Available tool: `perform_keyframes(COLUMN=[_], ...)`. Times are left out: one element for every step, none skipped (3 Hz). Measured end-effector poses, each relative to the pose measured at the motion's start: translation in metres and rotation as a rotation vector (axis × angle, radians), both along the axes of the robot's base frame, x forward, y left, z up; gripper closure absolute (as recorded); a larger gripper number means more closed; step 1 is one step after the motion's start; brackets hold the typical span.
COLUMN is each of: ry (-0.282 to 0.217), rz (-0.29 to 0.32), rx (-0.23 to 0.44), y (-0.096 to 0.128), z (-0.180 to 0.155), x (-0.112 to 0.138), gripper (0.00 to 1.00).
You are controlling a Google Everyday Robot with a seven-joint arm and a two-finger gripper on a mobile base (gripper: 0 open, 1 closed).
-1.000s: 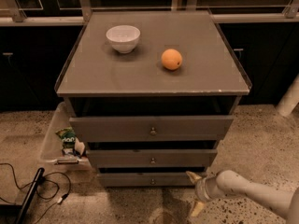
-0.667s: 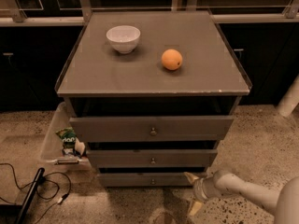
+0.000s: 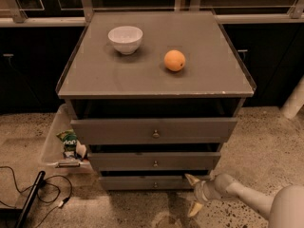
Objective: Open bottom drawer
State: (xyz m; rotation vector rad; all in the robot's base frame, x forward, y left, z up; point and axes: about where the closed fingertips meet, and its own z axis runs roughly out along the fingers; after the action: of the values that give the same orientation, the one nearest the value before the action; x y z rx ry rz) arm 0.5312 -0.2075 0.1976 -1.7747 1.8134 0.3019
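Down near the floor, the gripper (image 3: 193,194) hangs at the right end of the cabinet's lowest front. Its two pale fingers are spread apart, one above the other, with nothing between them. Over the last second it has sunk a little and crept a touch to the left, and the arm behind it has swung a little closer to the camera. Beyond that, nothing has budged.

The bottom drawer (image 3: 142,183) sits where it was, the slimmest of the three grey fronts, tucked under the other two and apparently not pulled out. Its small brass knob (image 3: 155,185) is at the middle of the panel, well to the left of the fingers, so no grip has been made. The upper fingertip overlaps the panel's right end from where I stand, though I cannot tell if it touches.

To my eye the reach is barely begun: the fingers need to travel left to the knob before any pull.

Up top, a white bowl (image 3: 125,39) and an orange (image 3: 175,60) rest undisturbed.
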Motion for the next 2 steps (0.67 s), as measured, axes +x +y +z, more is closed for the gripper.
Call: perform_keyframes(ry=[-0.038, -0.050], rz=[0.030, 0.055], rx=[-0.003, -0.009], y=[0.005, 0.008], z=[-0.010, -0.042], x=[0.018, 0.056], gripper=[0.00, 0.00])
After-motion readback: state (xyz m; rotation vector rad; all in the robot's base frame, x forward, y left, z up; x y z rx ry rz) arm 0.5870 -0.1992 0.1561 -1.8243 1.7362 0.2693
